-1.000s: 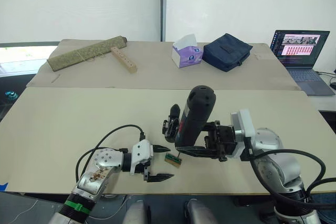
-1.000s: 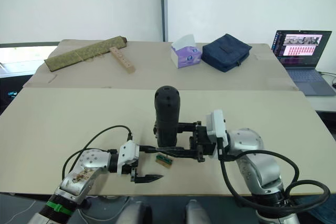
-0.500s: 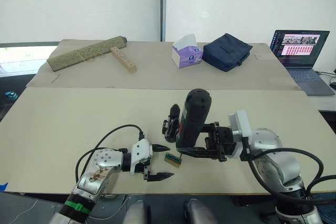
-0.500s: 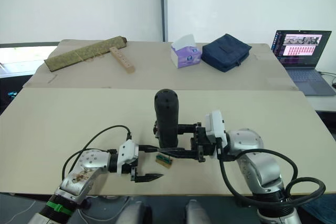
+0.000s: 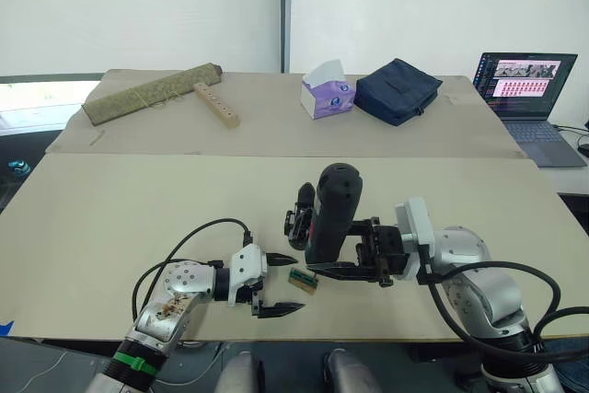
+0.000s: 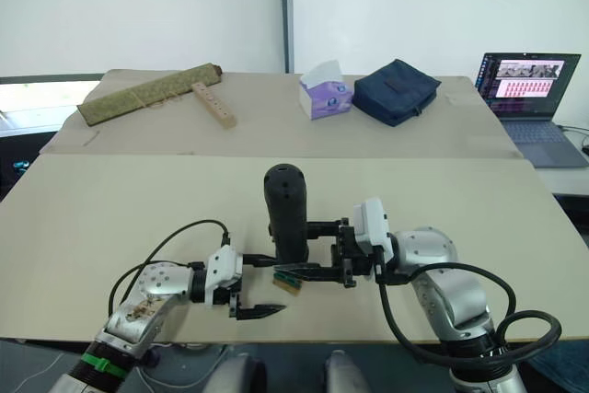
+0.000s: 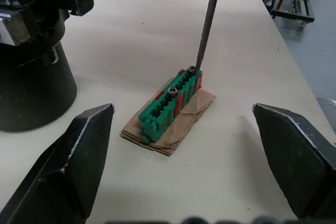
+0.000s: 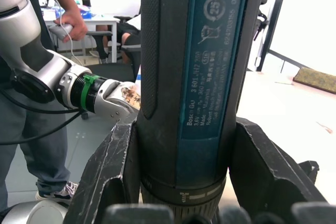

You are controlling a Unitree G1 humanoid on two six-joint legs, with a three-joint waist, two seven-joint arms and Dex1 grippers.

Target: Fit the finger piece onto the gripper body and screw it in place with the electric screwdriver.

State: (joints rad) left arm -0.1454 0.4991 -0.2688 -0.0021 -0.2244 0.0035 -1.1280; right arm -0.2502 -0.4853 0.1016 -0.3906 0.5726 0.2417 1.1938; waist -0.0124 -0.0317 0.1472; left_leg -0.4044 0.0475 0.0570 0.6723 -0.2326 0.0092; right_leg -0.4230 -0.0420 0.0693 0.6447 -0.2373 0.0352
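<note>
The right hand point(image 5: 354, 257) is clamped on the thick black cylindrical electric screwdriver point(image 5: 329, 213), which looks heavy and rigid, best gripped mid-barrel; the left hand point(image 5: 280, 284) sits spread beside it.

Head stereo looks down; wrist cameras sit close (sharing the electric screwdriver point(image 8: 194, 77)).

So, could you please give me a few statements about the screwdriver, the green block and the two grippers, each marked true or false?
1. The right gripper is shut on the electric screwdriver. True.
2. The screwdriver's bit rests on a screw in the green block. True.
3. The left gripper is clamped on the green block. False: it is open, its fingers either side of the block.
4. The green block sits on bare table. False: a piece of brown card lies under it.
5. The gripper body stands behind the screwdriver. True.
</note>
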